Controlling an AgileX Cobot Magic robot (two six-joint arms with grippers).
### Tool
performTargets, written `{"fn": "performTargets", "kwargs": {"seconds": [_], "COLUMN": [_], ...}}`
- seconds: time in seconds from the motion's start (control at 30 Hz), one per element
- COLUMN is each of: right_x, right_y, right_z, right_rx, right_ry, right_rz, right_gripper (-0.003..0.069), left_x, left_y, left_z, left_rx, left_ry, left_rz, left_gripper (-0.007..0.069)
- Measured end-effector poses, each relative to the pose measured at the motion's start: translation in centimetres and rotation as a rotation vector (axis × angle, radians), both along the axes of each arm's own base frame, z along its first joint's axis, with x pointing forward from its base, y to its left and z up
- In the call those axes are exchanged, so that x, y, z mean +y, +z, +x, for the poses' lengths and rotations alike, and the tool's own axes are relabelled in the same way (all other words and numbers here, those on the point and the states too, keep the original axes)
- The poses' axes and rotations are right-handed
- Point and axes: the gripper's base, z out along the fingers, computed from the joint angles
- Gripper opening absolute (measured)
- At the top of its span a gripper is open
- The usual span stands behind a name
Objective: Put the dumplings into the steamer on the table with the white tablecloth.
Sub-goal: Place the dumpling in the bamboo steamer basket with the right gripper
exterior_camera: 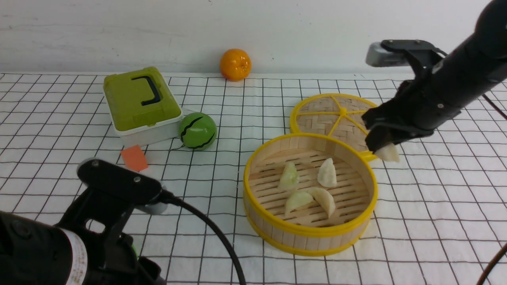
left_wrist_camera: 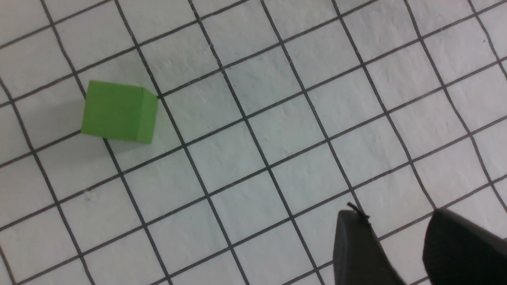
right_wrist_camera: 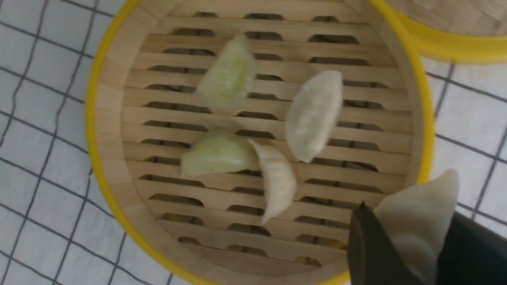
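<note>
Four crescent-shaped toy dumplings (exterior_camera: 326, 173) with pleated edges, some cream-white and some pale greenish, lie on the slotted wooden floor of the round bamboo steamer with yellow rims (exterior_camera: 311, 233). Two of them, a pale greenish one and a cream-white one, lie close together toward the robot's side of the steamer; the other two lie apart behind them. The right tool (exterior_camera: 376, 148) pinches a fifth dumpling (right_wrist_camera: 418, 217), cream-white, between its dark fingertips, holding it up outside the steamer's rim on the right in the front view. The left tool (left_wrist_camera: 400, 213) has its two dark fingertips spread apart, with nothing between them, above the white tablecloth with thin dark grid lines (exterior_camera: 435, 221). The cloth covers the table. Behind the steamer lies the flat round woven bamboo lid with yellow spokes (exterior_camera: 321, 114). On the left half of the table in the front view stands a white plastic box with an olive-green lid (exterior_camera: 138, 99), just beside a round green ball with black stripes (exterior_camera: 198, 130). An orange foam cube (exterior_camera: 134, 158) lies near the box, and a green foam cube (left_wrist_camera: 119, 111) shows in the left wrist view. A round orange fruit (exterior_camera: 235, 64) sits at the far edge.
</note>
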Motion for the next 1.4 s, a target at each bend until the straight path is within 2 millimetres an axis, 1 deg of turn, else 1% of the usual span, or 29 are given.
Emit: {"fn": "performTargets", "kwargs": {"seconds": [0.03, 0.1, 0.17, 0.2, 0.23, 0.27, 0.3, 0.33, 0.37, 0.43, 0.53, 0.57, 0.6, 0.63, 0.67, 0.73, 0.77, 0.83, 0.87, 0.93, 1.0, 1.03, 1.1, 1.2, 1.23, 1.27, 1.3, 1.37, 1.4], "right_x": [0.8, 1.4, 1.6, 1.6, 1.5, 1.5, 1.5, 1.5, 1.6, 1.9, 2.1, 2.1, 2.1, 2.2, 2.2, 2.2, 2.2, 2.2, 2.2, 2.2, 2.0, 1.9, 1.7, 1.2, 1.1, 0.9, 0.7, 0.3, 0.2], "right_y": [-0.4, -1.4, -3.0, -3.0, -4.7, -5.5, -6.2, -6.4, -7.3, -7.9, -8.2, -8.4, -8.5, -8.9, -8.9, -9.3, -9.4, -9.5, -9.5, -9.0, -7.9, -6.4, -4.4, 0.1, 0.4, 2.4, 3.7, 5.8, 6.4], "right_z": [0.2, 0.7, 1.5, 1.5, 2.2, 2.5, 2.7, 2.7, 3.0, 3.2, 3.4, 3.6, 3.7, 3.8, 3.8, 3.9, 3.9, 3.8, 3.8, 3.4, 2.8, 2.2, 1.2, -1.3, -1.4, -2.7, -3.6, -5.5, -6.1], "right_rx": [0.000, 0.011, 0.037, 0.037, 0.073, 0.094, 0.111, 0.114, 0.139, 0.153, 0.148, 0.143, 0.139, 0.141, 0.141, 0.154, 0.155, 0.169, 0.172, 0.190, 0.188, 0.176, 0.150, 0.077, 0.072, 0.023, -0.014, -0.076, -0.099], "right_ry": [0.009, -0.008, -0.041, -0.041, -0.068, -0.079, -0.085, -0.085, -0.094, -0.104, -0.111, -0.116, -0.116, -0.119, -0.119, -0.119, -0.119, -0.117, -0.116, -0.109, -0.085, -0.062, -0.028, 0.026, 0.027, 0.049, 0.060, 0.071, 0.074], "right_rz": [-0.011, -0.025, -0.055, -0.055, -0.085, -0.098, -0.104, -0.105, -0.104, -0.082, -0.065, -0.060, -0.059, -0.059, -0.059, -0.062, -0.062, -0.064, -0.064, -0.067, -0.072, -0.074, -0.072, -0.049, -0.046, -0.031, -0.016, 0.017, 0.026], "right_gripper": [0.0181, 0.0181, 0.0181, 0.0181, 0.0181, 0.0181, 0.0181, 0.0181, 0.0181, 0.0181, 0.0189, 0.0217, 0.0221, 0.0276, 0.0283, 0.0358, 0.0363, 0.0408, 0.0412, 0.0416, 0.0401, 0.0382, 0.0338, 0.0246, 0.0239, 0.0195, 0.0166, 0.0118, 0.0108], "left_x": [0.0, 0.1, 0.3, 0.3, 0.4, 0.5, 0.6, 0.6, 0.7, 0.7, 0.8, 0.7, 0.7, 0.7, 0.7, 0.8, 0.8, 0.9, 1.0, 1.6, 2.4, 3.1, 4.3, 6.6, 6.8, 8.0, 8.8, 10.3, 10.6], "left_y": [0.0, -0.1, -0.2, -0.3, -0.4, -0.4, -0.5, -0.5, -0.5, -0.5, -0.5, -0.6, -0.6, -0.6, -0.6, -0.6, -0.6, -0.4, -0.3, 0.4, 1.4, 2.1, 3.3, 5.1, 5.2, 5.9, 6.2, 6.8, 6.8], "left_z": [0.0, -0.2, -0.3, -0.3, -0.5, -0.6, -0.6, -0.7, -0.7, -0.8, -0.8, -0.8, -0.8, -0.8, -0.8, -0.8, -0.8, -0.9, -1.0, -1.5, -2.3, -3.0, -4.1, -6.2, -6.4, -7.4, -8.1, -9.3, -9.5], "left_rx": [0.005, 0.023, 0.047, 0.048, 0.067, 0.079, 0.086, 0.088, 0.095, 0.100, 0.102, 0.102, 0.103, 0.103, 0.103, 0.104, 0.104, 0.101, 0.099, 0.079, 0.048, 0.021, -0.026, -0.126, -0.133, -0.182, -0.214, -0.282, -0.294], "left_ry": [0.001, 0.006, 0.013, 0.013, 0.018, 0.021, 0.023, 0.023, 0.024, 0.024, 0.025, 0.025, 0.025, 0.024, 0.024, 0.025, 0.025, 0.026, 0.026, 0.028, 0.031, 0.035, 0.044, 0.055, 0.056, 0.060, 0.062, 0.066, 0.068], "left_rz": [0.002, 0.012, 0.028, 0.031, 0.047, 0.057, 0.065, 0.067, 0.076, 0.082, 0.082, 0.081, 0.081, 0.081, 0.081, 0.083, 0.083, 0.079, 0.077, 0.058, 0.024, -0.007, -0.065, -0.180, -0.187, -0.235, -0.262, -0.308, -0.313], "left_gripper": [0.0247, 0.0247, 0.0247, 0.0247, 0.0247, 0.0247, 0.0247, 0.0247, 0.0247, 0.0247, 0.0247, 0.0247, 0.0247, 0.0247, 0.0247, 0.0247, 0.0247, 0.0247, 0.0247, 0.0247, 0.0247, 0.0247, 0.0247, 0.0245, 0.0245, 0.0245, 0.0245, 0.0245, 0.0245]}}
